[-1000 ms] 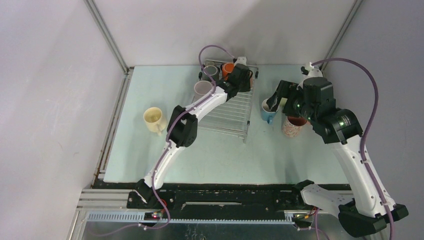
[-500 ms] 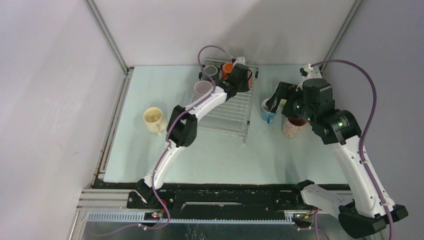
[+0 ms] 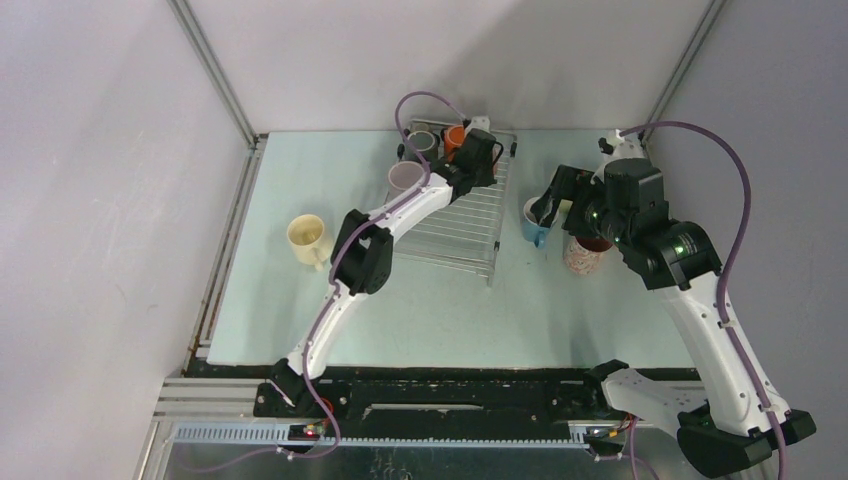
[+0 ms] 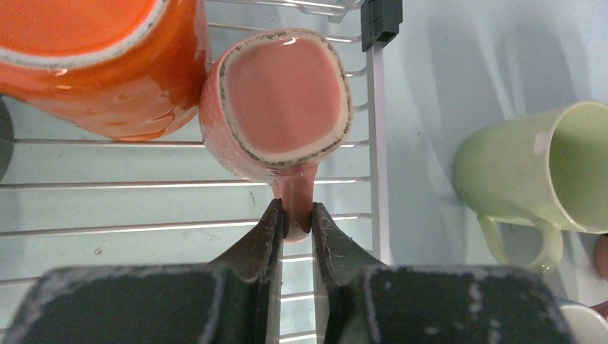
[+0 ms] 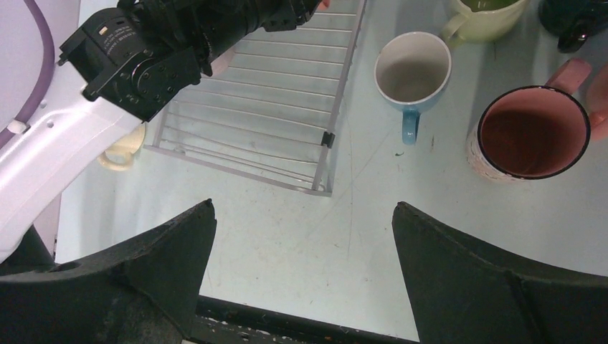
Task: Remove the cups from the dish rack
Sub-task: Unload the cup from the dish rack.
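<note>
Your left pincer [image 4: 294, 215] is clamped shut on the handle of the pink mug [image 4: 283, 100]. Both fingers pinch the handle where it hangs below the mug body.

The pink mug sits on the dish rack [image 4: 374, 143], at the rack's far right corner by a black knob. Its base faces the wrist camera. The orange mug [image 4: 93, 64] is just beside it on the left; I can't tell whether they touch.

From the top view:
- The rack [image 3: 465, 225] sits at the middle of the surface [image 3: 420, 300], up against the far edge.
- The grey mug [image 3: 422, 143] and the lilac mug [image 3: 404, 178] are on the rack's far left side.
- The cream mug [image 3: 308, 238] stands on the surface near the left edge, well apart from the rack.

Your right pincer [image 5: 301, 244] is wide open and holding nothing. It hangs above bare surface off the rack's near right corner.

Mugs standing upright on the surface to the right of the rack:
- The blue mug [image 5: 412, 72] is just beside the rack's right side, with its handle pointing to the near edge.
- The speckled pink mug [image 5: 532, 132] is near the blue one, further toward the right edge.
- The pale green mug [image 5: 487, 14] and the teal mug [image 5: 573, 18] are toward the far edge, both partly cut off.
</note>
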Robot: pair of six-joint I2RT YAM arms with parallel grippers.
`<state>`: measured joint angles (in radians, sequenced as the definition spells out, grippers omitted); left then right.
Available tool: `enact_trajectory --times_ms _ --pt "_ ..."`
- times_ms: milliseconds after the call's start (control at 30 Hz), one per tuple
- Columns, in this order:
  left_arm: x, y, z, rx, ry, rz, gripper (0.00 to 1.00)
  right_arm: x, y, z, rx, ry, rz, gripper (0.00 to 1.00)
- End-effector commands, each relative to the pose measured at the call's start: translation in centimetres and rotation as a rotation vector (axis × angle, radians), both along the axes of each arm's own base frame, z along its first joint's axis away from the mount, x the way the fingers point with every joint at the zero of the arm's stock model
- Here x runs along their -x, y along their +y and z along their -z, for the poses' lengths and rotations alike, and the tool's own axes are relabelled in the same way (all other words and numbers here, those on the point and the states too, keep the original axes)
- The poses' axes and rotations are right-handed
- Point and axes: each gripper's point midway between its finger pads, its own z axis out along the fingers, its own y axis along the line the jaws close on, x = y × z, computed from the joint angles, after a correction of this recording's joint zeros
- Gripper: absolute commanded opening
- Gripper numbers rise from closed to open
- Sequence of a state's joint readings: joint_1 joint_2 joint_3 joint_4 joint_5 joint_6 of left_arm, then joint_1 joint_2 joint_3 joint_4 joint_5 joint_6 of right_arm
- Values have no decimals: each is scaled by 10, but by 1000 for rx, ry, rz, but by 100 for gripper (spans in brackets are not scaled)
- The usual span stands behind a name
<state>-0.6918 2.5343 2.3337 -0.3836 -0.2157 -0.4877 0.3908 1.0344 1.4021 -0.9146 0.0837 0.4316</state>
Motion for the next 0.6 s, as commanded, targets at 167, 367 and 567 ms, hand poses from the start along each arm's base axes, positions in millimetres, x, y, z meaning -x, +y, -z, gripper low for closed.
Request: enact_trajectory --times_ms 167,367,567 --pt "17 15 -76 -12 -91 39 0 -5 0 -12 -33 -57 7 100" --pt "30 18 -101 1 -110 83 0 -12 3 -6 -50 -47 9 100" --pt "50 18 -124 81 -105 128 0 -25 7 -3 -109 -39 6 100"
